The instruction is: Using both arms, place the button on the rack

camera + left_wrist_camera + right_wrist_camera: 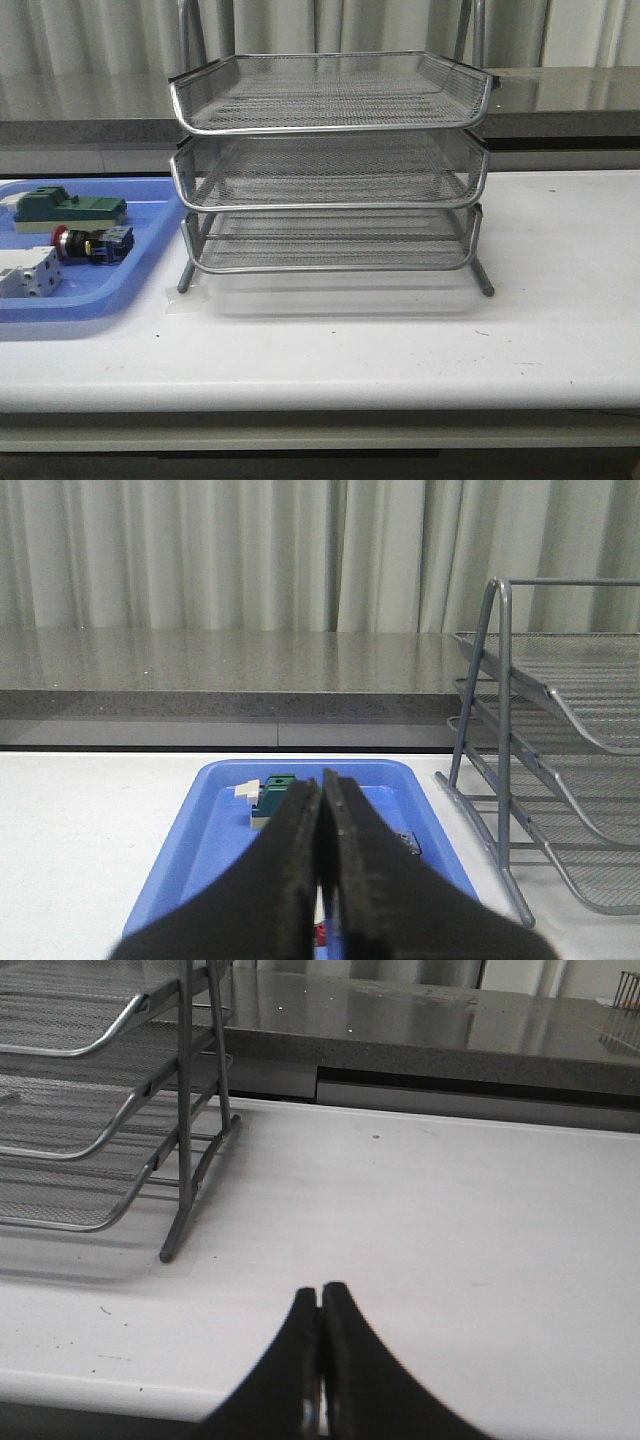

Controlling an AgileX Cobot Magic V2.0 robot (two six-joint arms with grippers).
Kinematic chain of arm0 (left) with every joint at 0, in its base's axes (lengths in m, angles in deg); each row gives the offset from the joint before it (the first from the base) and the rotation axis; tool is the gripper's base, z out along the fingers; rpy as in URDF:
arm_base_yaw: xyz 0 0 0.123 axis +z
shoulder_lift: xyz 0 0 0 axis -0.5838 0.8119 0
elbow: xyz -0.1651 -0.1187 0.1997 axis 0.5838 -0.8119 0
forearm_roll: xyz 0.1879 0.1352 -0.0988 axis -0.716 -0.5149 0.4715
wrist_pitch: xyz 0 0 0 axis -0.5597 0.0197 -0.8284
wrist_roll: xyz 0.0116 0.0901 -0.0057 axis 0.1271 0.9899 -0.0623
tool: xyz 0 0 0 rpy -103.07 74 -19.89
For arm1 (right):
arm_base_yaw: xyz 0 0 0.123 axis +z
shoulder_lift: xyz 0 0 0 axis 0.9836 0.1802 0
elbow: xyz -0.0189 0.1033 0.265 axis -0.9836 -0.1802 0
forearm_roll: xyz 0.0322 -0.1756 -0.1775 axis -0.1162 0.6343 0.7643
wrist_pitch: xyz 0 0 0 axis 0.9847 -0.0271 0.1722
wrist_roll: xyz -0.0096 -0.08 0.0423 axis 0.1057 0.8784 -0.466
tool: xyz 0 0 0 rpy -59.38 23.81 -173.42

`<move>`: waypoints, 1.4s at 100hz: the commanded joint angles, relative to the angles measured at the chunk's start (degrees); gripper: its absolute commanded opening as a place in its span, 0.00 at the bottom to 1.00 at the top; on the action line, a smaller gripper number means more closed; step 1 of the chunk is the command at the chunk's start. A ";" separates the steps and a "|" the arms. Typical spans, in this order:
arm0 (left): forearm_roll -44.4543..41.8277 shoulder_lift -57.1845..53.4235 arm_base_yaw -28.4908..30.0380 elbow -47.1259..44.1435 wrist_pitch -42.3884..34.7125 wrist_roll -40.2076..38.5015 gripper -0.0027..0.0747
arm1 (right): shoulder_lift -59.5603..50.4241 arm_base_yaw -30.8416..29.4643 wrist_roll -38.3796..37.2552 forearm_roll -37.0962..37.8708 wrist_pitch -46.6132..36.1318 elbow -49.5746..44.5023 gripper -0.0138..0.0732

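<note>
progress: basically nothing done yet, as far as I can tell. The button point(90, 243) sits in the blue tray point(120, 295) on the left of the worktop point(560, 330), nowhere near being on the rack point(330, 170).

button location: lying on its side in the tray, red head pointing left, between the green block point(70, 208) behind it and the white terminal block point(28, 272) in front. Just beside both; can't tell if it touches either.

rack: all three mesh tiers look bare from the front view, so no button placed.

left gripper point(322, 810): jaws clenched together with nothing between them, hanging over the near part of the blue tray, with a sliver of red showing just below the tips.

right gripper point(321, 1310): jaws also pressed together and holding nothing, over bare worktop on the right side of the rack.

what's left: pretty much all of it I'd guess: pick up the button, bring it over, set it on a tier.

counts: 1 button, 1 rack with 3 tiers, 1 blue tray, 1 green block, 1 white terminal block, 2 grippers.
</note>
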 commanded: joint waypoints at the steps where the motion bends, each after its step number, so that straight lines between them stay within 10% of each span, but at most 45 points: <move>1: 0.58 -1.83 0.13 -1.91 -4.76 -0.45 0.01 | -1.08 -0.41 -0.07 0.05 -4.78 -0.06 0.09; 110: 0.58 -1.83 0.13 -1.91 -4.76 -0.45 0.01 | -1.08 -0.41 0.84 2.54 -13.79 1.06 0.09; 140: 0.58 -1.83 0.13 -1.91 -4.76 -0.45 0.01 | 2.91 -0.41 0.80 -7.62 1.46 16.12 0.09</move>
